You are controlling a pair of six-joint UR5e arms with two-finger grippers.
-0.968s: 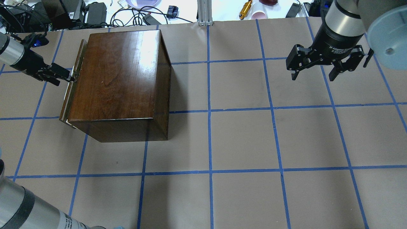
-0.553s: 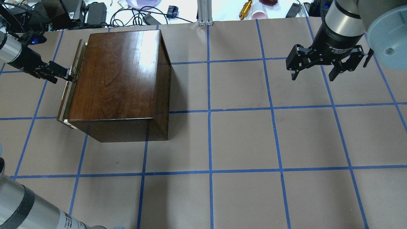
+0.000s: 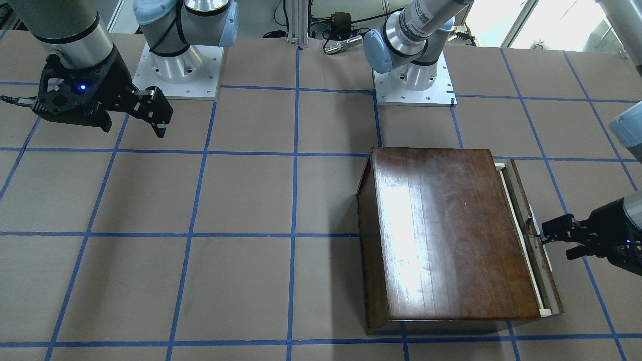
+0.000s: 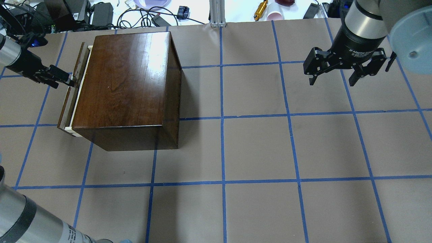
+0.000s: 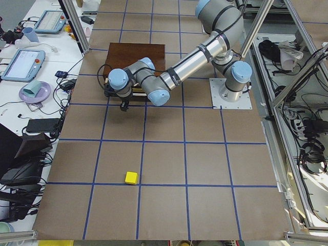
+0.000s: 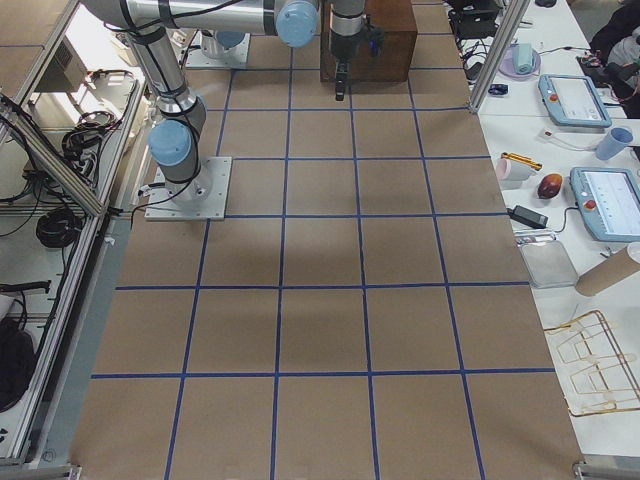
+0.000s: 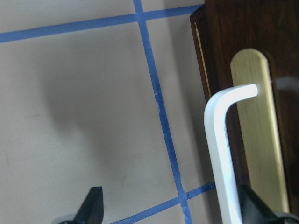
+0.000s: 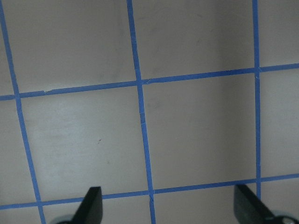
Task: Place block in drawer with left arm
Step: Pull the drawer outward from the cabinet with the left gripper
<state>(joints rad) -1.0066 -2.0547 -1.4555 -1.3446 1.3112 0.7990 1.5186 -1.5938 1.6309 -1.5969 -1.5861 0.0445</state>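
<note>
The yellow block (image 5: 131, 177) lies on the table, seen only in the exterior left view, far from the box. The glossy dark-brown box (image 4: 125, 81) has its drawer (image 4: 78, 92) pulled out a little, showing a pale wood strip behind the dark front panel (image 3: 540, 253). My left gripper (image 4: 69, 81) is open at the front panel. In the left wrist view one finger (image 7: 250, 205) sits by the silver handle (image 7: 218, 140) on its brass plate. My right gripper (image 4: 332, 82) is open and empty, hovering far to the right.
The table (image 4: 256, 148) is brown paper with a blue tape grid. Cables, power bricks and small items (image 4: 101, 13) lie beyond its far edge. The arm bases (image 3: 414, 80) stand at the robot's side.
The left gripper has moved away from the box, and the drawer has slid out with it, showing more pale wood. The right arm has not moved.
</note>
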